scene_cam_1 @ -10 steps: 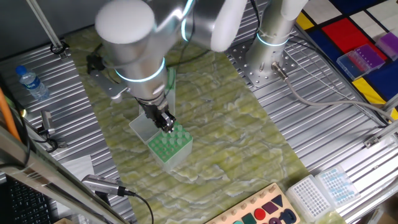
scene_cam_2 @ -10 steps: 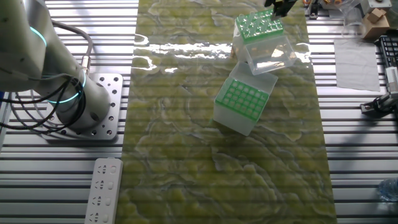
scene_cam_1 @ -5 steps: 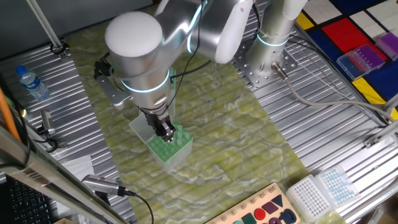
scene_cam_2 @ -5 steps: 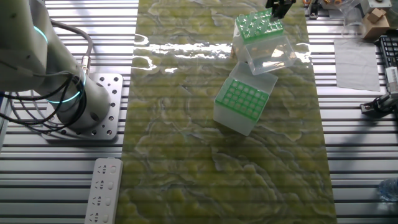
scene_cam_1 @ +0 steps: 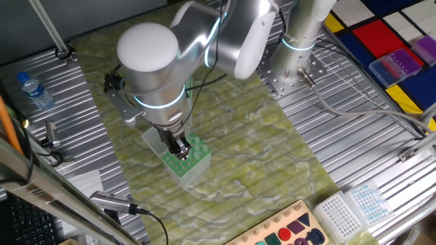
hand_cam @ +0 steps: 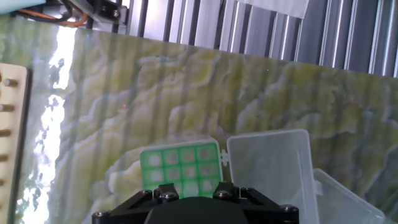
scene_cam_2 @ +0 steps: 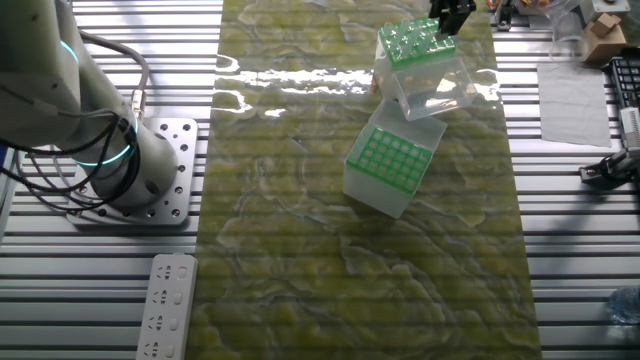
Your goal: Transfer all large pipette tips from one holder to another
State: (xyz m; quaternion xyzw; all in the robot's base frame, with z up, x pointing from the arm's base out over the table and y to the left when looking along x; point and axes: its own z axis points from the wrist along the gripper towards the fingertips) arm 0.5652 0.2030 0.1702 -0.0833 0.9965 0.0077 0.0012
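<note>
A green-topped holder [scene_cam_1: 187, 158] with an open clear lid [scene_cam_1: 155, 141] stands on the mat. It shows in the other fixed view as holder [scene_cam_2: 416, 41], with pale large pipette tips [scene_cam_2: 410, 36] glinting in its holes. My gripper [scene_cam_1: 179, 147] hangs right over this holder's near corner, its dark fingers close together; whether they hold a tip is hidden. In the other fixed view the gripper [scene_cam_2: 447, 14] is at the holder's far right corner. A second green holder [scene_cam_2: 390, 160] stands just beside it. The hand view shows the green rack [hand_cam: 181, 165] and lid [hand_cam: 270, 165]; the fingertips are hidden.
The arm's base plate [scene_cam_2: 150, 170] is bolted beside the green mat [scene_cam_2: 300, 250]. A water bottle [scene_cam_1: 34, 90] lies at the left. Clear tip boxes [scene_cam_1: 354, 207] and a wooden peg board [scene_cam_1: 289, 231] sit near the front. A power strip [scene_cam_2: 165, 305] lies off the mat.
The gripper has come down and shifted slightly over the lidded holder, ending closer to its top. The holders have not moved.
</note>
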